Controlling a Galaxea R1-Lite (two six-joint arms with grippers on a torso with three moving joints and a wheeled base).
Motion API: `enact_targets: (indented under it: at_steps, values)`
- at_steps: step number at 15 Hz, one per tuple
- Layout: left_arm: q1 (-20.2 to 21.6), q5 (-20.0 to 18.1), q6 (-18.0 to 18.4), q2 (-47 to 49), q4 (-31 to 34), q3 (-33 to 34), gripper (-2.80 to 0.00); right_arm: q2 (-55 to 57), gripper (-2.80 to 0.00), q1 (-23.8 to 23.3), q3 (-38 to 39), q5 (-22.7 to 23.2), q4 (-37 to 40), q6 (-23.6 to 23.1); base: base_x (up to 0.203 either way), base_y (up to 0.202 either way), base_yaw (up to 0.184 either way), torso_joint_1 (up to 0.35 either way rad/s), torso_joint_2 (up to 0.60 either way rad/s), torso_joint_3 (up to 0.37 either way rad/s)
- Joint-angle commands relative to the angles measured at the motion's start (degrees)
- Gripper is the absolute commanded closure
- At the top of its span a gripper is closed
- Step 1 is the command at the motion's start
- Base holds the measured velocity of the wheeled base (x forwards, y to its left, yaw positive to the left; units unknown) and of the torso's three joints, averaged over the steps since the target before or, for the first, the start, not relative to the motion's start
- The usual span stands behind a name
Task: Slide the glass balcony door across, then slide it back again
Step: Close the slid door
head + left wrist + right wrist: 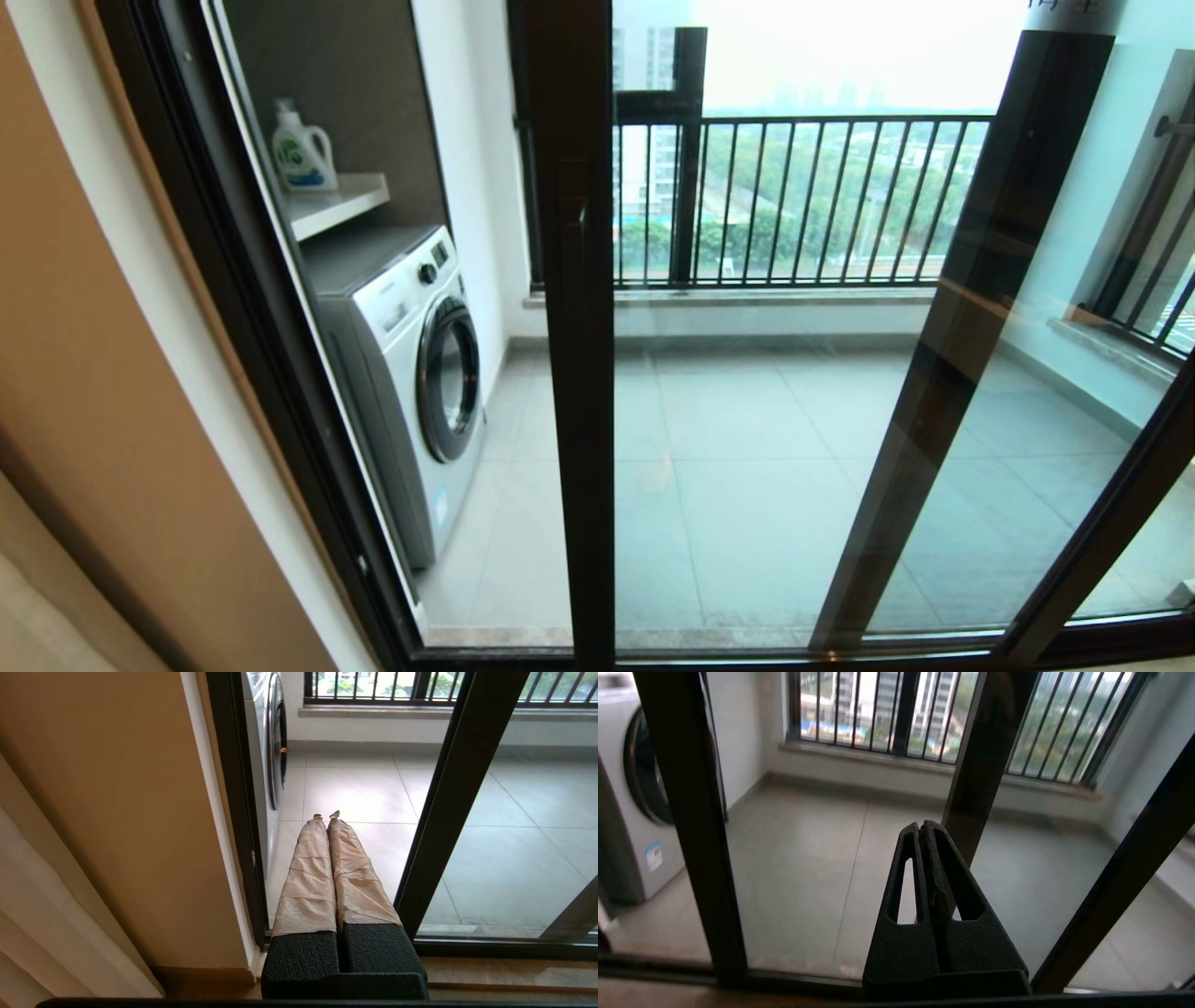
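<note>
Glass balcony door [579, 373] stands directly ahead, its handle upright central, glass extending right. One left gripper [326, 817], paper-wrapped fingers pressed together, points near the upright, apparently poised to push it; one right gripper [923, 828], fingers likewise together, faces the glass. One washing machine [411, 373], one detergent bottle [301, 149] beyond.

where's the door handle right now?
In the head view the handle sits midway up the glass balcony door upright, left of centre, just right of the washing machine. Neither claw touches it.
</note>
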Motion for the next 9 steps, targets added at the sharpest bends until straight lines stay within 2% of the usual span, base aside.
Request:
enact_targets:
  at_steps: [1, 2, 5, 9]
  values:
    - [0.01, 0.0, 0.0, 0.09, 0.0, 0.03, 0.0, 0.1, 0.0, 0.02, 0.95, 0.18, 4.32, 0.25, 0.0, 0.0, 0.0, 0.0, 0.0, 0.0]
    - [0.01, 0.0, 0.0, 0.09, 0.0, 0.05, 0.0, 0.1, 0.0, 0.02, 0.95, 0.1, 4.41, 0.61, 0.0, 0.0, 0.0, 0.0, 0.0, 0.0]
    - [0.01, 0.0, 0.01, 0.09, 0.0, 0.05, 0.0, 0.1, 0.0, 0.11, 0.95, -0.43, 4.68, 5.45, 0.0, 0.0, 0.0, 0.0, 0.0, 0.0]
    - [0.01, 0.0, 0.0, 0.09, 0.0, -0.04, 0.0, 0.1, 0.0, 0.11, 0.95, -0.52, 4.68, 6.05, 0.0, 0.0, 0.0, 0.0, 0.0, 0.0]
